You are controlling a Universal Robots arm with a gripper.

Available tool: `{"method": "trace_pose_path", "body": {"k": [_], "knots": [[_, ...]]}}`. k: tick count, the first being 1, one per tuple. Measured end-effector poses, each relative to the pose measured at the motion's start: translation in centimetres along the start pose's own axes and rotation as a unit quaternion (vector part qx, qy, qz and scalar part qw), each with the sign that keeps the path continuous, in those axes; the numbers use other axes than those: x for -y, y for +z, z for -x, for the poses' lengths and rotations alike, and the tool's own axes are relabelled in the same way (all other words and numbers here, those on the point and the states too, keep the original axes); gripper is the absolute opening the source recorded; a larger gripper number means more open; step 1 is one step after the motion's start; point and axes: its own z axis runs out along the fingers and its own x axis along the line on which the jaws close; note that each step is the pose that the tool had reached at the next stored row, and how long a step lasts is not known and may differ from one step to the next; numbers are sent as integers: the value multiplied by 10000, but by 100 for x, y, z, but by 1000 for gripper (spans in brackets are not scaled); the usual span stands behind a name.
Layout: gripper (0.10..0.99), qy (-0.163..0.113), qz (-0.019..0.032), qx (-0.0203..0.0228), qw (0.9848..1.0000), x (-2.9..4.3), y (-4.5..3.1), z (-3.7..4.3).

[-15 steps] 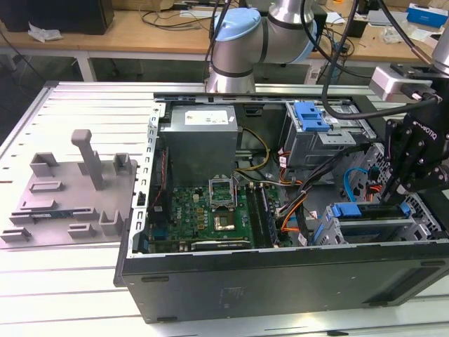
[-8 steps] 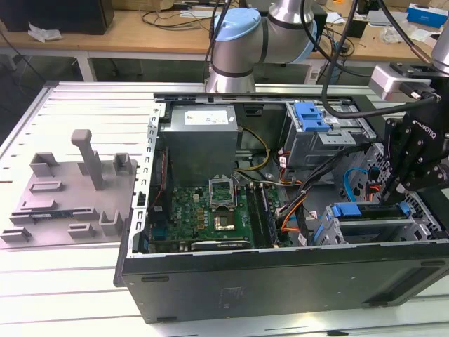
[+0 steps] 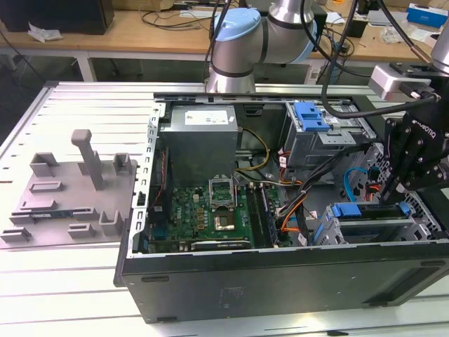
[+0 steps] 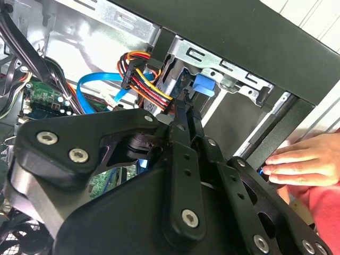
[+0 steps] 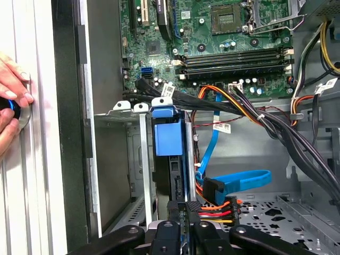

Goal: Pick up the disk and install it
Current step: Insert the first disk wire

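Disk [image 5: 170,139] stands edgewise in drive cage [image 5: 139,159], hand [image 5: 186,205] pinching its end.

Grey-and-blue arm [image 3: 242,45] bent at the elbow, black pincer [image 3: 400,193] pointing downward, fingers [image 4: 181,133] closed together.

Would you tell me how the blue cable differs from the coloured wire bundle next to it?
The blue cable is one flat ribbon; the wire bundle is several thin strands. The blue cable curls in a loop; the wire bundle, red, orange, yellow and black, runs nearly straight. Both end near the gripper.
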Motion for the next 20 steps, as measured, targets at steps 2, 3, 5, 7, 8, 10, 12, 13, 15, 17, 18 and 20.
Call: {"method": "trace_pose_path", "body": {"k": [2, 3, 5, 7, 8, 10, 12, 13, 15, 17, 18, 20], "knots": [[165, -2, -1, 0, 10000, 0, 0, 0], [165, -2, -2, 0, 10000, 0, 0, 0], [165, -2, -2, 0, 10000, 0, 0, 0], [165, -2, -2, 0, 10000, -1, 0, 0], [165, -2, -2, 0, 10000, -1, 4, 1], [165, -2, -2, 0, 10000, 0, 13, 1], [165, -2, -2, 0, 10000, 0, 23, 0], [165, -2, -2, 0, 10000, 0, 27, -1], [165, -2, -2, 0, 10000, 0, 35, -2], [165, -2, -2, -1, 10000, 1, 42, -4], [165, -2, -2, 0, 10000, 1, 46, -6], [165, -2, -2, 0, 10000, 1, 51, -8]]}}
